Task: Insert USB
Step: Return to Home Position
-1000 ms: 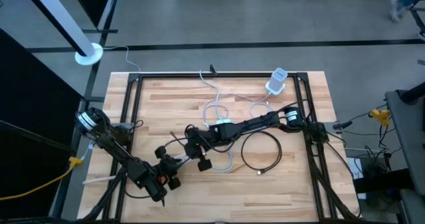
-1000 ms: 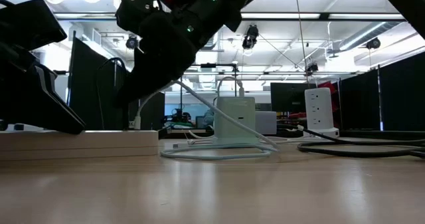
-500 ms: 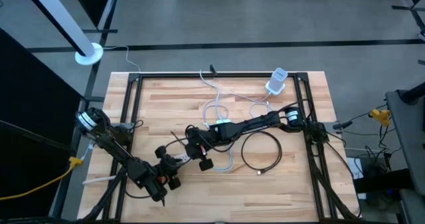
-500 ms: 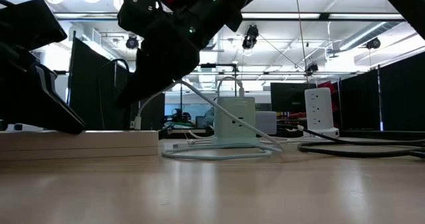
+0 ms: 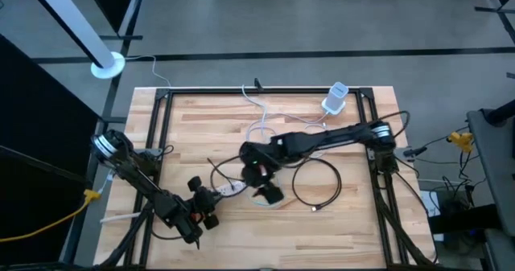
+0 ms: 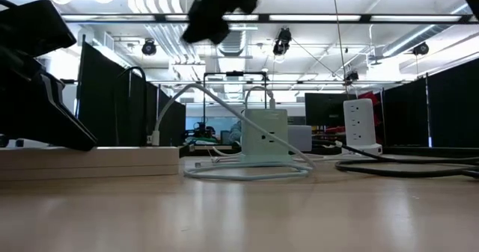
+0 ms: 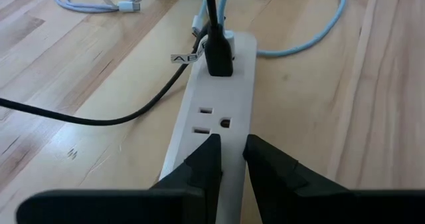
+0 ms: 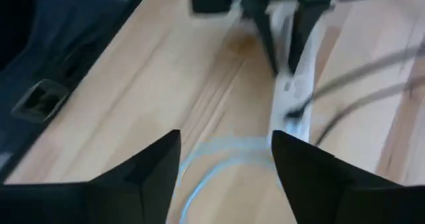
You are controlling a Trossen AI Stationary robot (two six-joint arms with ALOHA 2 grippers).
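Status: right gripper spread empty, mid-table | left gripper barely parted atop strip

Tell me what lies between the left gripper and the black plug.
In the left wrist view, only white power strip lies between the left gripper and the black plug: one empty socket, nothing else.
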